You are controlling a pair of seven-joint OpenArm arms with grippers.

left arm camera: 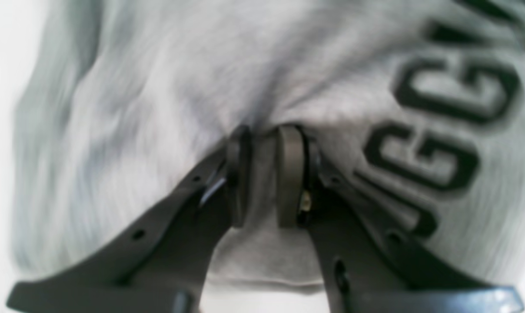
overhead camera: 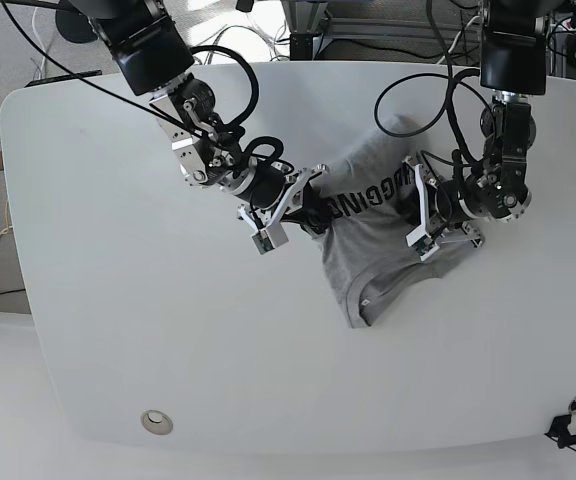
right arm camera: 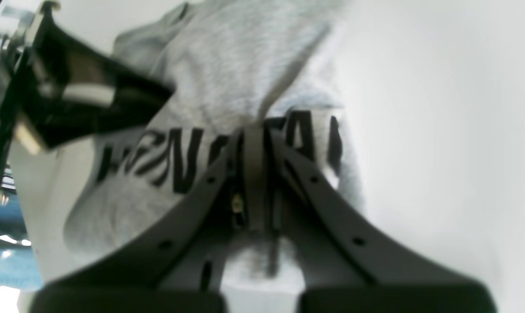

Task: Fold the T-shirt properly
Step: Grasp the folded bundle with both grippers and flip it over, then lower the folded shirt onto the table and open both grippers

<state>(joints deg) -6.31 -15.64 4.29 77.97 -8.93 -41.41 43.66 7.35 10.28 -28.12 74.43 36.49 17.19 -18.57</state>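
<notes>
The heather-grey T-shirt [overhead camera: 368, 255] lies crumpled at the middle of the white table [overhead camera: 118, 300], its black block lettering facing up. At the shirt's right side my left gripper [overhead camera: 413, 200] is shut on a raised fold of cloth. The left wrist view shows its pads [left arm camera: 288, 174] pinching grey fabric [left arm camera: 158, 87] beside the letters. My right gripper [overhead camera: 316, 208] sits at the shirt's left edge. In the right wrist view its fingers [right arm camera: 254, 165] are pressed together on the cloth [right arm camera: 227, 52] at the lettering, and a crease runs up from the tips.
The left arm's gripper body [right arm camera: 71, 100] shows dark at the upper left of the right wrist view. Cables [overhead camera: 438, 80] hang over the table's far side. A round grommet [overhead camera: 155, 422] sits near the front left edge.
</notes>
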